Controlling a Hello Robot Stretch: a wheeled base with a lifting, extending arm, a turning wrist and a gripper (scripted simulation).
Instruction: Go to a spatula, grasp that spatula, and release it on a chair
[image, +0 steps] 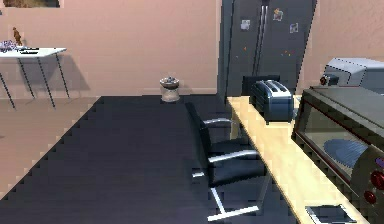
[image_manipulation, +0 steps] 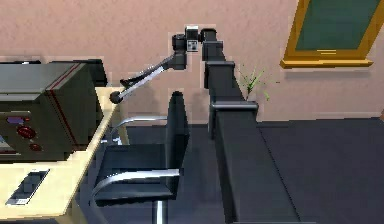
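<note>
While the gripper hangs out against the pink wall, its thin grey fingers slant down toward 8 o'clock and finish in a dark tip, right at the far corner of the wooden counter. Is that tip a spatula's blade or just the fingers' own ends? I cannot tell, so I cannot tell whether anything is held, nor how the fingers are set. If the spatula is there, my guess is that it lies along that same slant, with its long axis running from 2 to 8 o'clock.

Now the relation that matters. The black office chair lies at 5 o'clock from the tip, with its seat lower in the picture and just beside the counter's edge, and its backrest at 4 o'clock. The release, I'd judge, wants the tip carried toward 5 o'clock, off the counter side and over that seat. Further out at 8 o'clock, the microwave stands on the counter.
</note>
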